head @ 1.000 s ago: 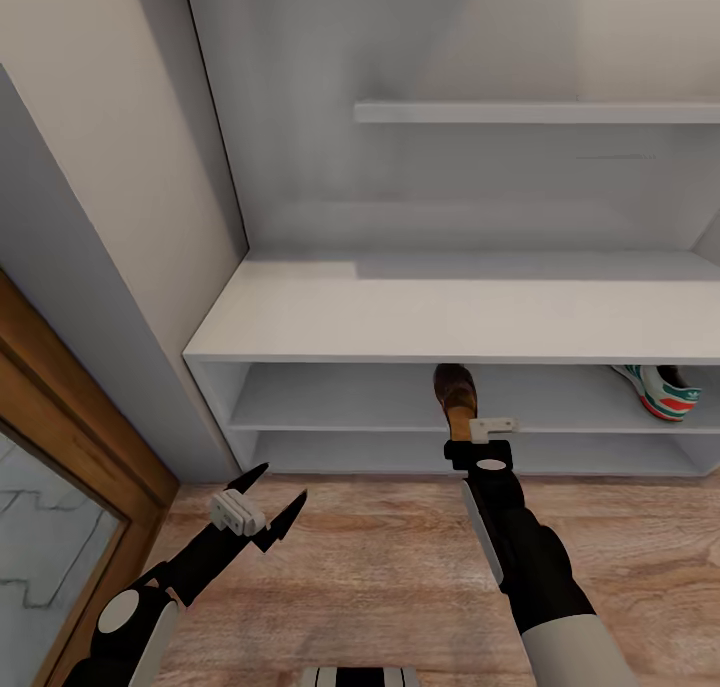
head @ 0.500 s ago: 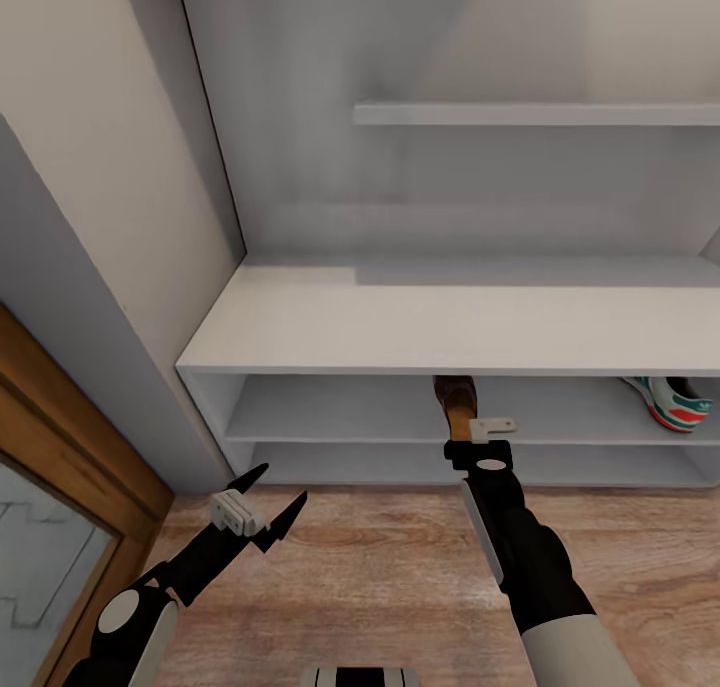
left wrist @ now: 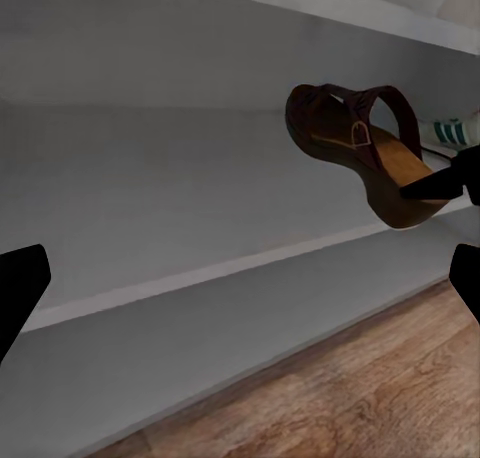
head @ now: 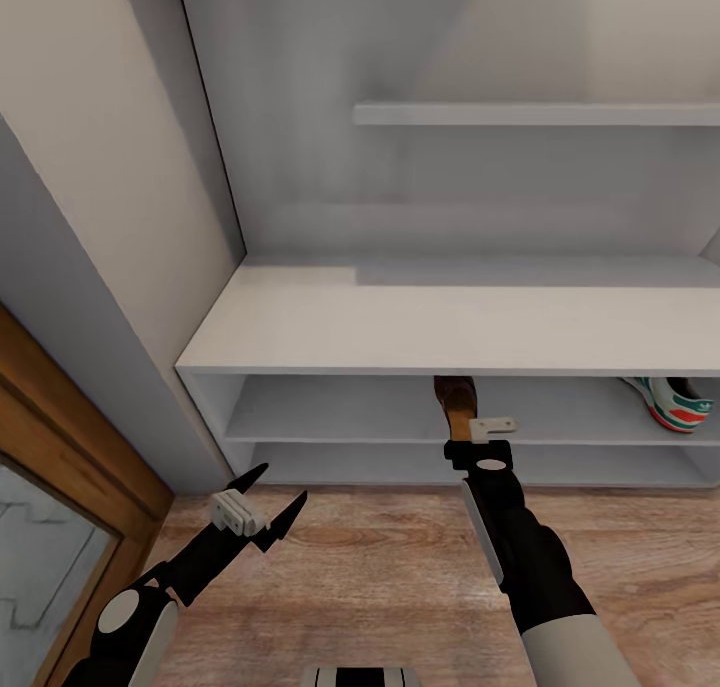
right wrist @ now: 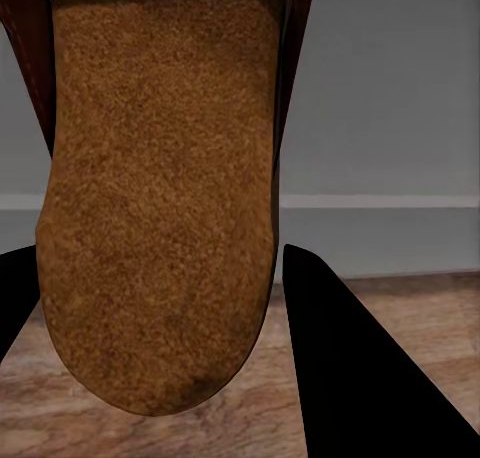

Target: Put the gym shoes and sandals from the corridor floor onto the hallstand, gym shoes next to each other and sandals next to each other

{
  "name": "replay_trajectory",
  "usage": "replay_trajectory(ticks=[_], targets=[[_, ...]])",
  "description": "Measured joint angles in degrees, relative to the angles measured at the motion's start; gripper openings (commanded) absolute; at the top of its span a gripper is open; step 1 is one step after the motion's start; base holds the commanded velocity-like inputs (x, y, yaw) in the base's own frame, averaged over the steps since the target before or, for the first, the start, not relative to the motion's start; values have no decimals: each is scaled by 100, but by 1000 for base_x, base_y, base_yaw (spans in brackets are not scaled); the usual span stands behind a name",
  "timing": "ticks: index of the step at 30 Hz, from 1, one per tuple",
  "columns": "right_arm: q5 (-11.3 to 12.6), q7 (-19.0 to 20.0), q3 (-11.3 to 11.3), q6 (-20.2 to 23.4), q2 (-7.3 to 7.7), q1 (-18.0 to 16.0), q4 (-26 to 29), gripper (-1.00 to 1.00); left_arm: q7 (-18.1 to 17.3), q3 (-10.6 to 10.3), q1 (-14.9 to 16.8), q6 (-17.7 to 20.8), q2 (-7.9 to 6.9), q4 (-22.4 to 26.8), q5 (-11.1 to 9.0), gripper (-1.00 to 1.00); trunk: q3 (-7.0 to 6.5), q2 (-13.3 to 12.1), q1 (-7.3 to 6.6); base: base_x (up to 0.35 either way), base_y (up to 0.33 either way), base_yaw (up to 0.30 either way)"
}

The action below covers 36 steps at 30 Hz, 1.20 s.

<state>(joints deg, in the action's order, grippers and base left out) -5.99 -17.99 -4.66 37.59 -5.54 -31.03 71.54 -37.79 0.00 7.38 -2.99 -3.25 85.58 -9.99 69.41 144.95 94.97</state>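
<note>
My right gripper [head: 463, 425] is shut on the heel end of a dark maroon sandal [head: 455, 395], whose toe points into the upper open level of the pale-grey hallstand [head: 330, 327]. In the left wrist view the sandal [left wrist: 360, 153] hangs tilted just above that shelf. Its tan footbed [right wrist: 160, 198] sits between the right gripper's fingers [right wrist: 340, 368]. One gym shoe [head: 676, 404], white with green stripes and a red heel, lies on the same shelf level at the far right. My left gripper [head: 262, 512] is open and empty over the corridor floor [head: 380, 577], in front of the rack's left end.
A floating shelf [head: 540, 113] juts from the rack's back panel, above the flat top. A grey wall corner and a brown wooden door frame [head: 70, 407] stand close at the left. The lower shelf level [head: 350, 459] runs just above the plank floor.
The whole view shifted slightly a second ago, so the rack sits lower in the picture and hides more of the sandal. Since half a second ago nothing has moved.
</note>
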Motion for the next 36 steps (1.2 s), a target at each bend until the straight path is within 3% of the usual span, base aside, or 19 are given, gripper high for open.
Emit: replay_trajectory(ticks=[19, 36], targets=[[0, 0, 0, 0, 0, 0, -8, -100, 3, 0, 0, 0, 2, 10, 2, 100, 0, 0, 0, 102, 0, 0], [0, 0, 0, 0, 0, 0, -9, -100, 0, 0, 0, 0, 1, 11, 3, 100, 0, 0, 0, 17, 0, 0]])
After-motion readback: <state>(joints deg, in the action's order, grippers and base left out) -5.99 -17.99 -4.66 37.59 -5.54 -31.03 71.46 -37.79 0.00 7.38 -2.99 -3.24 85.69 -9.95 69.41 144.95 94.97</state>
